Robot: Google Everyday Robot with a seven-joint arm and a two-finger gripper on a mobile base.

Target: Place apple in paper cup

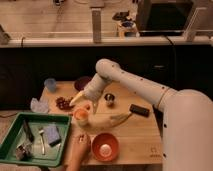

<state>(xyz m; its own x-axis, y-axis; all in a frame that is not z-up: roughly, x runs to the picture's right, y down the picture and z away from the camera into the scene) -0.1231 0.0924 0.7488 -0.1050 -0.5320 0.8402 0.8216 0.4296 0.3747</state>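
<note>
One white arm [135, 85] fills the right side and bends down over a wooden table [142, 137]. Left of the table sits a green tray [14, 126] with small items I cannot name. A red-orange bowl [105, 146] stands near the front edge, with a hand [78, 148] just beside it on the left. A banana [119, 118] lies mid-table, and a black block [139, 110] lies behind it to the right. A blue cup [50, 84] stands at the far left corner. The paper cup [82, 121] stands upright near the tray. The apple [81, 114] sits in its mouth, orange showing at the rim. The gripper [79, 100] hangs just above the apple; it is wide open. A metal cup [109, 98] stands right of it, dark grapes [62, 103] left.
</note>
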